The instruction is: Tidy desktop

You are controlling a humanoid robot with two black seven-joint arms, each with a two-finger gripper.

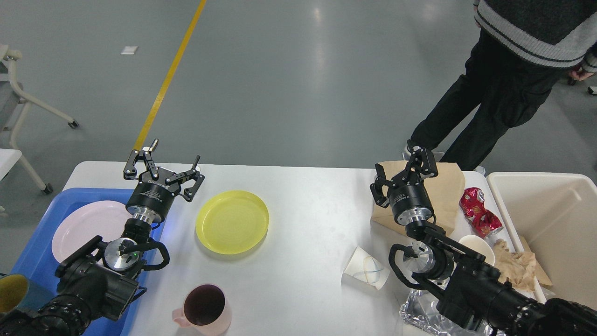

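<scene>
White and matte, the desk (308, 224) is spread beneath both arms. The yellow plate (232, 221) at its middle is judged light, stiff and slippery, best taken by the rim. Left gripper (175, 156) fingers are spread apart; right gripper (405, 170) fingers cannot be told.

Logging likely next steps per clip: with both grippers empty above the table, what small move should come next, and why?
Probably shift the open left gripper rightward and down to the round yellow plastic plate. That plate lies loose on the white desktop beside the blue plastic tray, which already holds a pale pink plate, and the left gripper hovers nearest.
</scene>
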